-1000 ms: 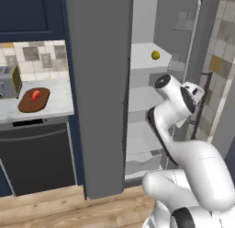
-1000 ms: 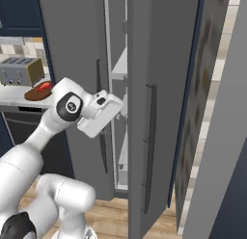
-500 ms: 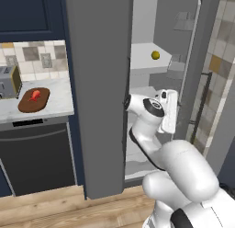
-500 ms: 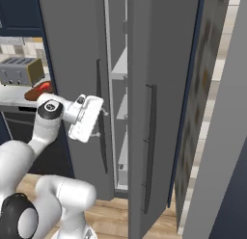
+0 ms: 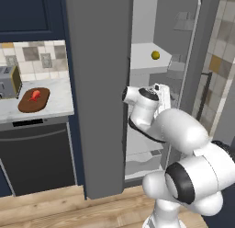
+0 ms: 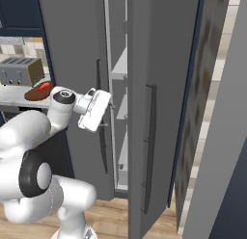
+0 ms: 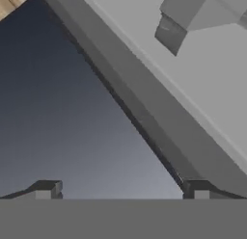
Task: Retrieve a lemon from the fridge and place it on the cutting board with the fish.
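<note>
Fig.: gripper [image 7: 120, 190], jaws wide apart and empty, low by the fridge [image 5: 98, 84] door edge. Lemon [image 5: 155, 55] sits on an upper shelf inside, well above the hand. Board [image 5: 34, 99] w/ fish [image 5: 34, 95] lies on the counter at left. Lemon prob. light, firm, round, apt to roll; best pinched across its middle, approx. at the widest girth.
</note>
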You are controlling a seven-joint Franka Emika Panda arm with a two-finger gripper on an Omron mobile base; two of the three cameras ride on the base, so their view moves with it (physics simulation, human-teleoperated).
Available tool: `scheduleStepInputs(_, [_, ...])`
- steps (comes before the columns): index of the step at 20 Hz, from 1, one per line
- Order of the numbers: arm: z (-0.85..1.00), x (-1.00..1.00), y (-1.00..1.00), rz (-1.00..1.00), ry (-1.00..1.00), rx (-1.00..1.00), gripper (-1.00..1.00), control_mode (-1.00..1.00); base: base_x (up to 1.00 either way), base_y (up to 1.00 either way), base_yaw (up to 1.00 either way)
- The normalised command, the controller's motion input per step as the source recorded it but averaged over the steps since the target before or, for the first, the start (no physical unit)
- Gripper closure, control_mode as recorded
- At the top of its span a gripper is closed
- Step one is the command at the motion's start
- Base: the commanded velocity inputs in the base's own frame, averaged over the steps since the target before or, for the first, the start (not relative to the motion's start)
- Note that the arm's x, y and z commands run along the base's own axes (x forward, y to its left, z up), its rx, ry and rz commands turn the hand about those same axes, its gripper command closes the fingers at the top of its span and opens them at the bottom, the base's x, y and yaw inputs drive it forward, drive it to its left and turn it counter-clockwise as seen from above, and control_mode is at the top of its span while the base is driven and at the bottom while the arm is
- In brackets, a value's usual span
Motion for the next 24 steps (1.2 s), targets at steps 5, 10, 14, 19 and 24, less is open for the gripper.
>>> scheduleStepInputs(5, [-0.04,0.75,-0.04,0.01,0.22,0.0,-1.0,-1.0,0.0,0.0,0.0])
scheduleStepInputs(10, [0.0,0.45,-0.44,0.08,0.14,0.0,-1.0,-1.0,0.0,0.0,0.0])
scheduleStepInputs(14, [0.0,0.37,-0.49,0.09,0.2,0.0,-1.0,-1.0,0.0,0.0,0.0])
scheduleStepInputs(19, [0.0,0.0,-0.63,0.02,0.19,0.0,-1.0,-1.0,0.0,0.0,0.0])
scheduleStepInputs(24, [0.02,-0.5,-0.86,0.0,0.19,0.0,-1.0,-1.0,0.0,0.0,0.0])
